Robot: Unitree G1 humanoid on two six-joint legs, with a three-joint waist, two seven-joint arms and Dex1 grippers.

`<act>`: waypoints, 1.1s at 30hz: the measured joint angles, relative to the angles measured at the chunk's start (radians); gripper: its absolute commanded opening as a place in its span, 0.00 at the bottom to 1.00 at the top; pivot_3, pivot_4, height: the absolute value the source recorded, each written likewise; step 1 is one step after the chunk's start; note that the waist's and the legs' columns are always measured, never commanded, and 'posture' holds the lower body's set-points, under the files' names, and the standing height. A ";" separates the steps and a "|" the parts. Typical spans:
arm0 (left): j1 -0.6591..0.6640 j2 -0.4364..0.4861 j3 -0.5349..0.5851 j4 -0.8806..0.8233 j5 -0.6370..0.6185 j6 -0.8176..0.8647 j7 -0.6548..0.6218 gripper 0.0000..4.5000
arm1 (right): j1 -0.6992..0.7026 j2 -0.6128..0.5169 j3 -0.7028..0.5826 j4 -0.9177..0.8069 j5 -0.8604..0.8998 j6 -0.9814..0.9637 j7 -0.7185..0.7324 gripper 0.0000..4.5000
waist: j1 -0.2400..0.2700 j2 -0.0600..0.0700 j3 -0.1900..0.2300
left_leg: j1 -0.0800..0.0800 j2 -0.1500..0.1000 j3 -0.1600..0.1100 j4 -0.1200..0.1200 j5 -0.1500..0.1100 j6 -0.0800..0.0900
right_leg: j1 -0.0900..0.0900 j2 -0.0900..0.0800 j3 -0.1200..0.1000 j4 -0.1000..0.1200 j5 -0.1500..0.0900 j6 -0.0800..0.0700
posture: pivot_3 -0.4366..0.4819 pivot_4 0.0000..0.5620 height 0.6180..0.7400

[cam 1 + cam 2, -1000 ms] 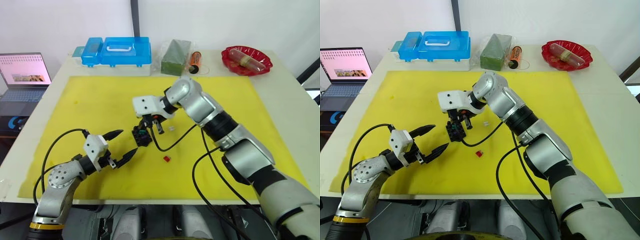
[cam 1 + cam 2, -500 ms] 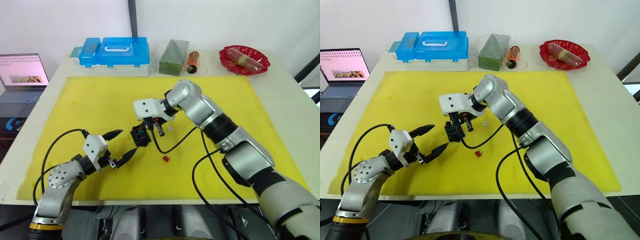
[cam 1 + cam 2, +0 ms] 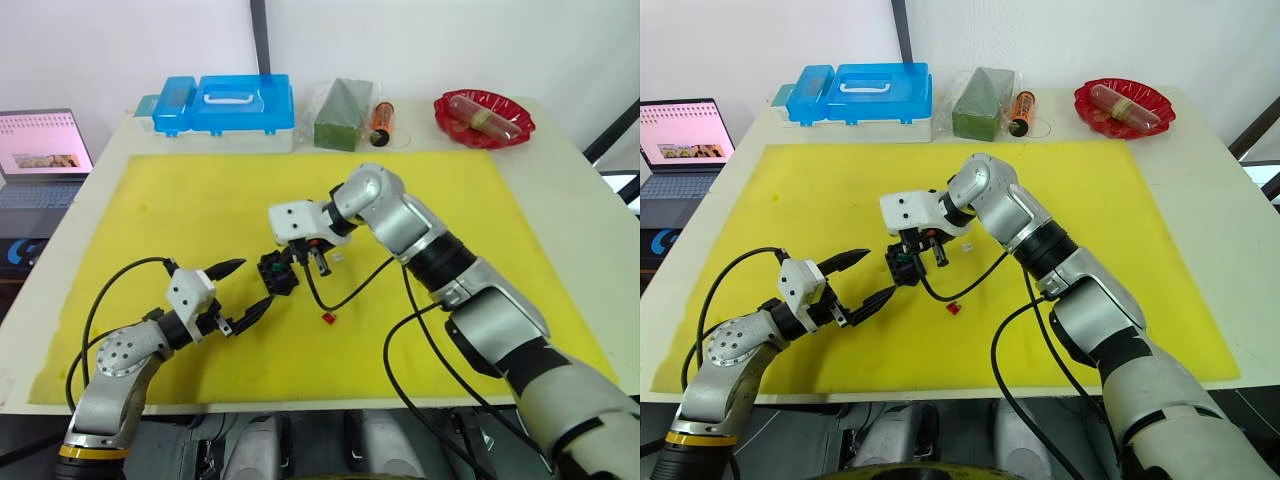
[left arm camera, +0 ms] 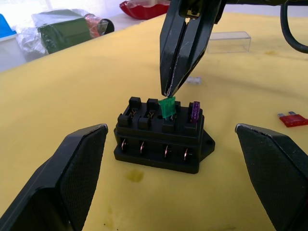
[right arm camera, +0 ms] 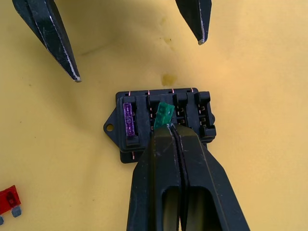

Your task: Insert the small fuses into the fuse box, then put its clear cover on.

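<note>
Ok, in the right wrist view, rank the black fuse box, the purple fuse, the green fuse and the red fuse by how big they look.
1. Black plastic fuse box, clearly largest.
2. Purple blade fuse, green blade fuse and red blade fuse look much alike. The green one is partly hidden by the right hand and the red one is cut by the picture's edge, so no ranking.

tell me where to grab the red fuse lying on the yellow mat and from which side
Grip the red fuse across its plastic body, coming straight down from above. It lies flat on the yellow mat, apart from the fuse box, with open mat around it. Its metal blades stick out of one end, so pinch the red body, leaving the blades free.
</note>
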 measured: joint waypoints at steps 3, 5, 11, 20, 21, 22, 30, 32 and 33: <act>0.001 0.000 0.000 0.000 0.000 0.000 0.001 1.00 | 0.004 0.001 0.000 -0.006 -0.004 -0.003 -0.002 0.00 | 0.000 0.000 0.000 | 0.000 0.000 0.000 0.000 0.000 0.000 | 0.000 0.000 0.000 0.000 0.000 0.000 | 0.48 0.27 1.00; 0.001 0.000 0.000 0.000 0.000 0.000 0.002 1.00 | 0.010 0.001 0.002 -0.011 -0.012 -0.023 -0.007 0.00 | 0.000 0.000 0.000 | 0.000 0.000 0.000 0.000 0.000 0.000 | 0.000 0.000 0.000 0.000 0.000 0.000 | 0.48 0.27 1.00; 0.001 0.000 0.000 0.000 0.000 0.000 0.007 1.00 | 0.017 0.002 0.002 -0.011 -0.020 -0.070 -0.015 0.00 | -0.001 0.000 0.000 | 0.001 0.000 0.000 -0.001 0.000 -0.001 | 0.000 0.000 0.000 0.000 0.000 0.000 | 0.48 0.27 1.00; 0.006 0.000 0.000 0.000 0.000 0.000 0.007 1.00 | 0.010 0.005 -0.020 0.016 -0.014 -0.069 -0.019 0.25 | 0.000 0.000 0.000 | 0.001 0.000 0.000 -0.001 0.001 -0.001 | 0.000 0.000 0.000 0.000 0.000 0.000 | 0.48 0.27 1.00; 0.006 0.000 0.000 0.000 0.000 0.000 0.007 1.00 | 0.008 0.004 -0.025 0.016 -0.010 -0.062 -0.014 0.25 | 0.000 0.000 0.000 | 0.001 0.000 0.000 -0.002 0.001 -0.001 | 0.000 0.000 0.000 0.000 0.000 0.000 | 0.48 0.27 1.00; 0.005 0.000 0.000 0.000 0.000 0.000 0.007 1.00 | 0.008 0.004 -0.028 0.016 -0.005 -0.052 -0.007 0.25 | 0.000 0.000 0.000 | 0.001 0.000 0.000 -0.002 0.001 -0.001 | 0.000 0.000 0.000 0.000 0.000 0.000 | 0.48 0.27 1.00; -0.003 0.002 0.000 0.000 0.000 0.000 0.002 1.00 | 0.008 0.003 -0.030 0.002 0.021 0.007 0.038 0.25 | 0.000 0.000 0.000 | 0.001 0.000 0.000 -0.002 0.001 -0.001 | 0.000 0.000 0.000 0.000 0.000 0.000 | 0.48 0.27 1.00; -0.004 0.002 0.000 0.000 0.000 0.000 0.001 1.00 | 0.008 0.004 -0.030 0.002 0.023 0.014 0.038 0.25 | 0.000 0.000 0.000 | 0.001 0.000 0.000 -0.002 0.001 -0.001 | 0.000 0.000 0.000 0.000 0.000 0.000 | 0.48 0.27 1.00; -0.004 0.002 0.000 0.000 0.000 0.000 0.001 1.00 | 0.008 0.004 -0.030 0.002 0.023 0.016 0.037 0.25 | 0.000 0.000 0.000 | 0.001 0.000 0.000 -0.002 0.001 -0.001 | 0.000 0.000 0.000 0.000 0.000 0.000 | 0.48 0.27 1.00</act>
